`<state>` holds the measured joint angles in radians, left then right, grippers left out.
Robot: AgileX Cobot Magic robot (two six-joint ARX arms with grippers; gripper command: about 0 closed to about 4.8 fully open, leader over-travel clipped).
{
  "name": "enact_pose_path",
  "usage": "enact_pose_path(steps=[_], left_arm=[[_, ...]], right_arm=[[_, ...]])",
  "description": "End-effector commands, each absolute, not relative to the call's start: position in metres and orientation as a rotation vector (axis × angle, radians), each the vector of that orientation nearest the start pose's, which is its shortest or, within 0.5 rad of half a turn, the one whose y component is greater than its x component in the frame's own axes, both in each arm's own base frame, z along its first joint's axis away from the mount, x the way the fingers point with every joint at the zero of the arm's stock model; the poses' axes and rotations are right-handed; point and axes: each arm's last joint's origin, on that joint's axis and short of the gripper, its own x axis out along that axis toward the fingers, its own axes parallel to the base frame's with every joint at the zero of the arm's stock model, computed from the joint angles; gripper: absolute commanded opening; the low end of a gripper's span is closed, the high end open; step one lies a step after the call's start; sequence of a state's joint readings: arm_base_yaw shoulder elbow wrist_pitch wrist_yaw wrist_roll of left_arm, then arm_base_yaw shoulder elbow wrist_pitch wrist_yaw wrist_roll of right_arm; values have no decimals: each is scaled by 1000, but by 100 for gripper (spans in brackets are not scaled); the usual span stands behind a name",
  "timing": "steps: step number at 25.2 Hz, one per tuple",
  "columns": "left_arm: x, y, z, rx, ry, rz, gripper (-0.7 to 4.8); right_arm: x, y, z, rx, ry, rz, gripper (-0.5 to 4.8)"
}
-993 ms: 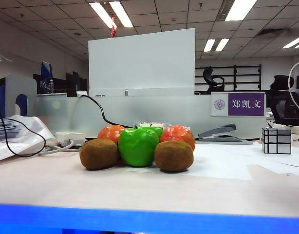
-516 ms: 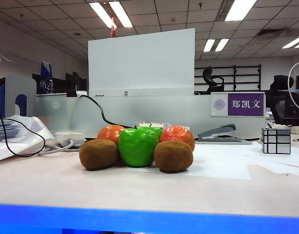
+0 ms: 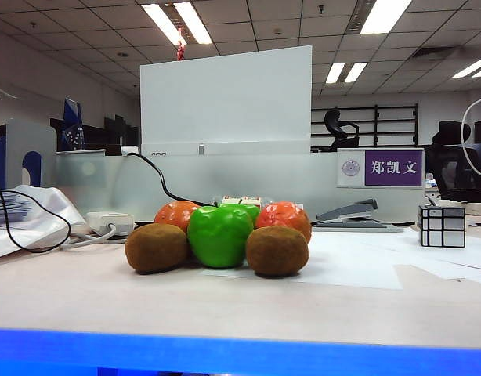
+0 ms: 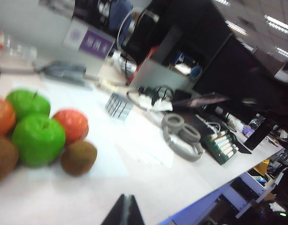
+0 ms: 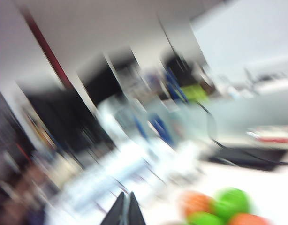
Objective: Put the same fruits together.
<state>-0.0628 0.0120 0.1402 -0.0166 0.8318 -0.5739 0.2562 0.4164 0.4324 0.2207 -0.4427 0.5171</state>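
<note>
The fruits sit bunched at the table's middle. Two brown kiwis lie in front with a green apple between them. A second apple and two oranges stand behind. Neither gripper shows in the exterior view. My left gripper is shut and empty, above bare table well short of the nearest kiwi and apple. The right wrist view is badly blurred: my right gripper is shut and empty, with an orange and an apple off to one side.
A silver mirror cube stands at the right and a stapler behind the fruits. A white power box with cables and papers lie left. Grey headphones rest near the table's blue edge.
The fruits have not moved. The exterior picture has shifted very slightly, and no arm has come into it.
</note>
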Motion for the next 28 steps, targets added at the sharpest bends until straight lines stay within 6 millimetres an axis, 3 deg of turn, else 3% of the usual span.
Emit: enact_pose_path(steps=[1, 4, 5, 7, 9, 10, 11, 14, 19, 24, 28], left_arm=[[82, -26, 210, -466, 171, -881, -5], [89, -27, 206, -455, 217, -868, -5], [90, -27, 205, -439, 217, -864, -5], [91, -27, 205, -430, 210, -850, -5], [91, -27, 205, -426, 205, -851, -5], [91, -27, 206, -425, 203, -851, -5], [91, -27, 206, -425, 203, -851, -5], [91, -27, 206, -424, 202, -855, -5], [91, -27, 205, -418, 203, -854, -5], [91, -27, 205, -416, 201, -856, -5], [91, -27, 205, -412, 199, -856, -4]], right_arm=[[144, 51, 301, 285, 38, 717, -6], [193, 73, 272, 228, 286, 736, 1], [212, 87, 254, 210, 393, 788, 53], [230, 105, 232, 189, 507, 825, 197], [242, 118, 213, 188, 605, 846, 380], [245, 123, 206, 189, 644, 859, 445], [247, 129, 199, 187, 684, 871, 479], [244, 141, 193, 149, 716, 868, 479], [234, 151, 205, -1, 615, 807, 479], [233, 151, 208, -24, 595, 772, 479], [230, 148, 202, -169, 622, 675, 479]])
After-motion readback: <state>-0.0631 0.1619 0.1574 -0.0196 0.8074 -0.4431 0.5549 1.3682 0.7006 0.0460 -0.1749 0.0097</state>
